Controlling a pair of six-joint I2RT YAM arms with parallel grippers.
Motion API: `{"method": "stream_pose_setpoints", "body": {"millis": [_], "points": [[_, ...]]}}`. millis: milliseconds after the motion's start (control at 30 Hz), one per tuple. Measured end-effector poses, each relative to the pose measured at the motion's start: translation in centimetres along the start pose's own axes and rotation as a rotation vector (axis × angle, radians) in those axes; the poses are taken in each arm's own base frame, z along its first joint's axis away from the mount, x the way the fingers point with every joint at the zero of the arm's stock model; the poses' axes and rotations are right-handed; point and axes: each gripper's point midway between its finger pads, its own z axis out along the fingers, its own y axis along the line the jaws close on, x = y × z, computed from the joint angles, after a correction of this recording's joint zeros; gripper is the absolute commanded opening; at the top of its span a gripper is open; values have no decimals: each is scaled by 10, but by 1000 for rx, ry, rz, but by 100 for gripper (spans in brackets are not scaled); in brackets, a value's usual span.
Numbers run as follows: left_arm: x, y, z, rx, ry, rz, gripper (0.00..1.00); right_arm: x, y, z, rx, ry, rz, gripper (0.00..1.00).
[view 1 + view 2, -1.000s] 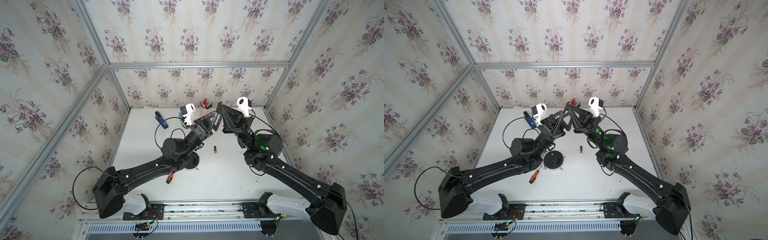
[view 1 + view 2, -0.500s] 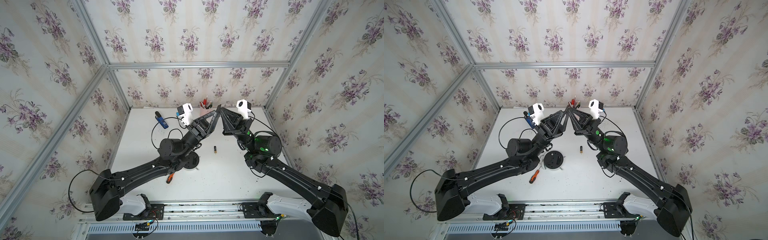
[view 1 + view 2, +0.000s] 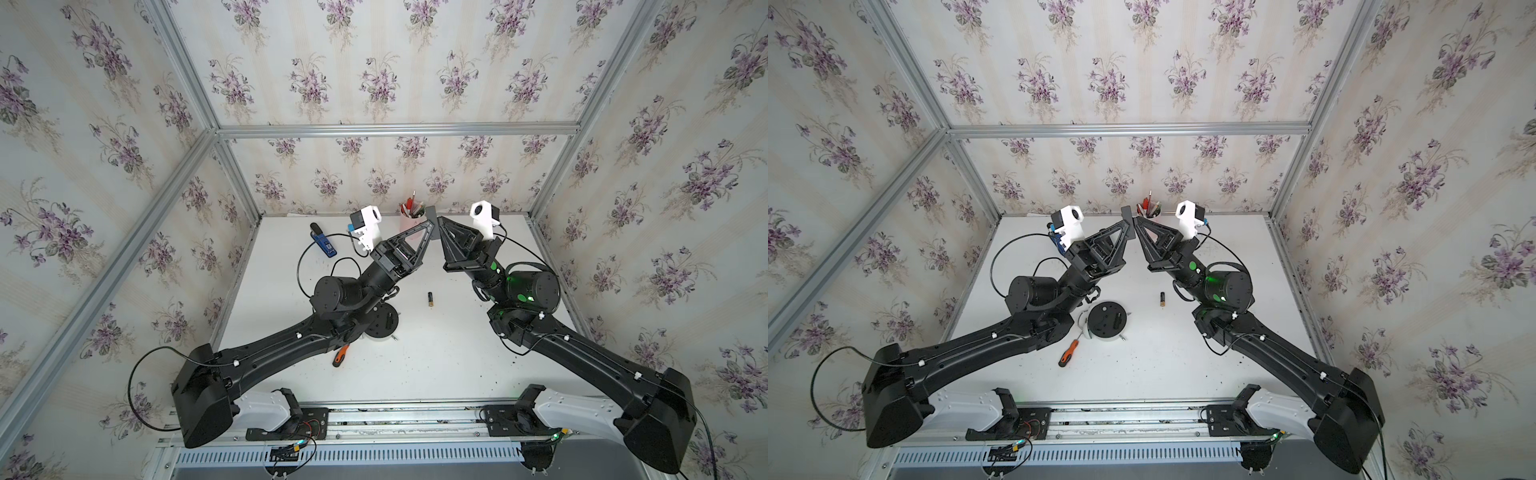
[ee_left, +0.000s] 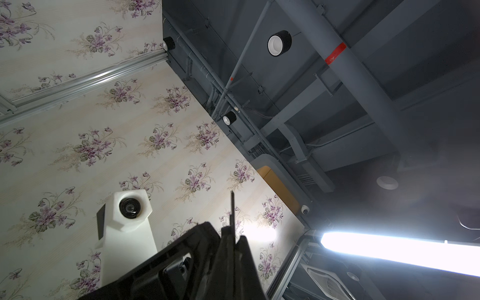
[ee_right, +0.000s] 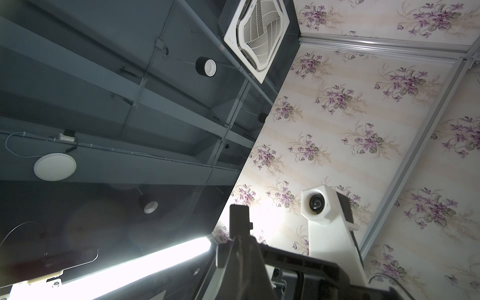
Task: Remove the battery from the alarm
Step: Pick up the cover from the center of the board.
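Observation:
The battery [image 3: 430, 299] [image 3: 1162, 299], black with a gold end, lies loose on the white table between the arms. The alarm [image 3: 1106, 320] lies face down with its round black back up; in a top view the left arm covers part of the alarm [image 3: 384, 324]. Both arms are raised high, tips together near the back. A small flat dark-grey plate [image 3: 432, 218] [image 5: 239, 220] stands between them. My left gripper [image 3: 431, 227] [image 4: 232, 233] is shut on it, as is my right gripper [image 3: 439, 221] [image 5: 237, 241]. In the left wrist view the plate [image 4: 232, 207] shows edge-on.
An orange-and-black screwdriver [image 3: 340, 356] [image 3: 1068, 353] lies in front of the alarm. A pink pen cup [image 3: 410, 226] stands at the back wall behind the grippers. A blue device [image 3: 325, 245] lies at the back left. Flowered walls enclose the table [image 3: 436, 365].
My left gripper's jaws have shut on the grey plate that the right gripper was holding up. Both arms stayed raised, shifting slightly left.

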Motion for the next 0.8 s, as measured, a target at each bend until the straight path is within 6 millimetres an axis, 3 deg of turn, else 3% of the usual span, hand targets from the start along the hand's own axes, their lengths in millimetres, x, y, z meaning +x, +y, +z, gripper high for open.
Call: {"method": "stream_pose_setpoints", "body": {"millis": [133, 267, 400, 500, 567, 600, 700, 733, 800], "points": [[0, 0, 0, -10, 8, 5, 0, 0, -4, 0, 34, -3, -14, 36], [-8, -1, -8, -40, 6, 21, 0, -3, 10, 0, 88, -6, -80, 53], [-18, -3, -25, -112, 5, 59, 0, -20, 38, 8, 223, -35, -234, 56], [-19, -13, -36, -171, 33, 102, 0, -31, 40, 32, 387, 11, -375, 52], [-18, -15, -43, -208, 53, 128, 0, -32, 13, 45, 510, 84, -429, 49], [-17, -11, -47, -237, 64, 137, 0, -32, -12, 44, 594, 122, -443, 47], [-10, 13, -63, -356, 108, 149, 0, -22, -93, 2, 884, 244, -392, 45], [-7, 21, -71, -397, 120, 151, 0, -16, -109, -15, 949, 283, -370, 44], [-4, 34, -83, -459, 135, 156, 0, -9, -116, -28, 984, 320, -365, 44]]}}
